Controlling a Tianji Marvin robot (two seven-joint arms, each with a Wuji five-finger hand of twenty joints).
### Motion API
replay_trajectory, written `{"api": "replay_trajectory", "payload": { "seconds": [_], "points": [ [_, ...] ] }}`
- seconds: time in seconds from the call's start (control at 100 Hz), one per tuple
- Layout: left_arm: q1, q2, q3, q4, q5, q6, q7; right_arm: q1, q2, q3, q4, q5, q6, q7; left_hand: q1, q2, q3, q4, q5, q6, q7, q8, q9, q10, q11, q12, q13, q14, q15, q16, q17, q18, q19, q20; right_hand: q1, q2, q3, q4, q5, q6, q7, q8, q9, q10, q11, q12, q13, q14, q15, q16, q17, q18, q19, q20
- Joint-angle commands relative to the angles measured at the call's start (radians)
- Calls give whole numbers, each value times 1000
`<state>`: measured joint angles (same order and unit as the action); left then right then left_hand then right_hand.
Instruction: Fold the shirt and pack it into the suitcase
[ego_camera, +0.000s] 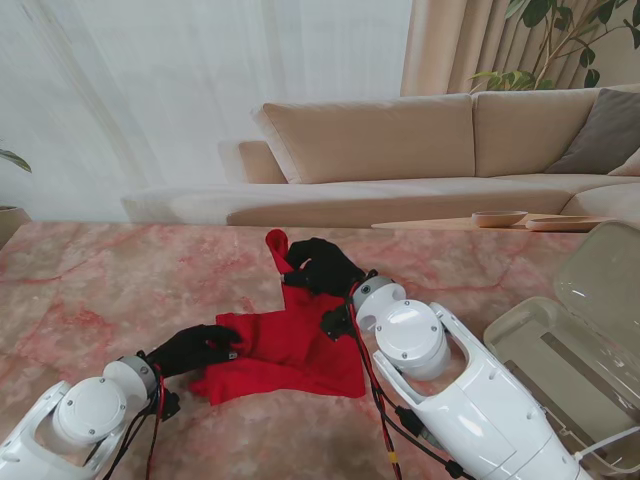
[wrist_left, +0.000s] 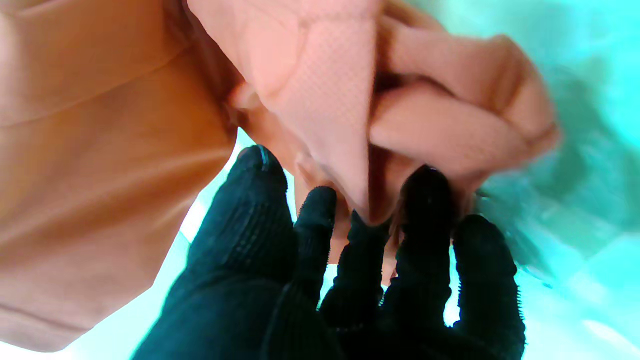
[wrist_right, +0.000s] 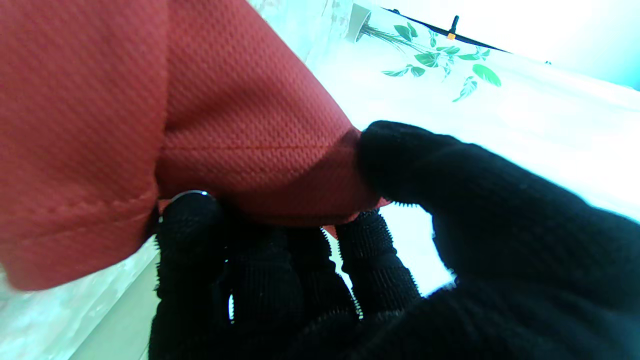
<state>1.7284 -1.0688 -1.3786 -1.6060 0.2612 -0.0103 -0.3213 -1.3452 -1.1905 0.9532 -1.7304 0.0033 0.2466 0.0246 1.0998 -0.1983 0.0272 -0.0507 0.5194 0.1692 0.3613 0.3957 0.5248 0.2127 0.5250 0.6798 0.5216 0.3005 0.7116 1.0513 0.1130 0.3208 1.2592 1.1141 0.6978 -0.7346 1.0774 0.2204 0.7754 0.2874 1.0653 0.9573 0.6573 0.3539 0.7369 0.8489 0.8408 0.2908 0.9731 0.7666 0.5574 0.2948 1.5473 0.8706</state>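
From the stand's view the left hand (ego_camera: 196, 348) lies low on the pink marbled tabletop (ego_camera: 90, 290), its black-gloved fingers (ego_camera: 222, 343) at the left edge of the red shirt (ego_camera: 290, 352), but that view cannot settle whether they have cloth between them. The left wrist view does: there the fingers (wrist_left: 320, 210) curl up into a bunched fold of the shirt (wrist_left: 320, 100), the tips pressed into it, but the hand is not closed on the fabric. The shirt sits crumpled in the middle of the tabletop, between the two hands, partly doubled over, with one corner lifted up on its far side. That corner is in the right hand (ego_camera: 322, 266), which is raised off the tabletop; the right wrist view shows thumb and fingers (wrist_right: 400, 160) pinching a hemmed edge of the shirt (wrist_right: 240, 125) tight, a detail hidden by the glove from the stand. The right forearm (ego_camera: 470, 400) crosses the near right part of the tabletop and covers the shirt's right edge. To the right, the open suitcase (ego_camera: 560, 350) lies at the tabletop's right edge, its clear lid (ego_camera: 605, 275) tilted up, well apart from the shirt. Bare tabletop stretches to the left and far side. Beyond stands a beige sofa (ego_camera: 400, 150).
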Motion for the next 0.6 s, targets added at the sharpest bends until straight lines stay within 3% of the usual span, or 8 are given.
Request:
{"api": "replay_trajectory", "payload": {
  "seconds": [0.0,0.33,0.59],
  "points": [
    [24,-1,-22,-21,15,5,19,0,-7,-6,7,9,3,16,37,40,-41,17,24,-4,-6,-12,-16,2,-11,-9,-18,45,-26,-12,-10,24,-6,-10,8,4,44,82,37,-47,49,-3,-5,-2,-7,10,20,13,3,14,-6,-16,48,-7],
    [68,-18,-104,-104,50,0,108,19,-15,-41,27,25,1,15,36,42,-41,17,33,-7,-12,-14,-6,4,-19,-19,-10,48,-31,-21,-6,27,-5,-10,9,4,34,74,33,-46,43,-7,-9,0,-12,3,15,19,-2,13,-12,-13,45,-6],
    [101,-24,-142,-133,73,4,137,60,-21,-102,79,49,-15,44,36,43,-42,17,39,-8,-17,-15,-1,3,-24,-24,-8,48,-33,-25,-5,27,-5,-10,10,5,28,65,30,-46,40,-12,-13,3,-18,-9,8,24,-12,11,-19,-9,38,-6]
  ]
}}
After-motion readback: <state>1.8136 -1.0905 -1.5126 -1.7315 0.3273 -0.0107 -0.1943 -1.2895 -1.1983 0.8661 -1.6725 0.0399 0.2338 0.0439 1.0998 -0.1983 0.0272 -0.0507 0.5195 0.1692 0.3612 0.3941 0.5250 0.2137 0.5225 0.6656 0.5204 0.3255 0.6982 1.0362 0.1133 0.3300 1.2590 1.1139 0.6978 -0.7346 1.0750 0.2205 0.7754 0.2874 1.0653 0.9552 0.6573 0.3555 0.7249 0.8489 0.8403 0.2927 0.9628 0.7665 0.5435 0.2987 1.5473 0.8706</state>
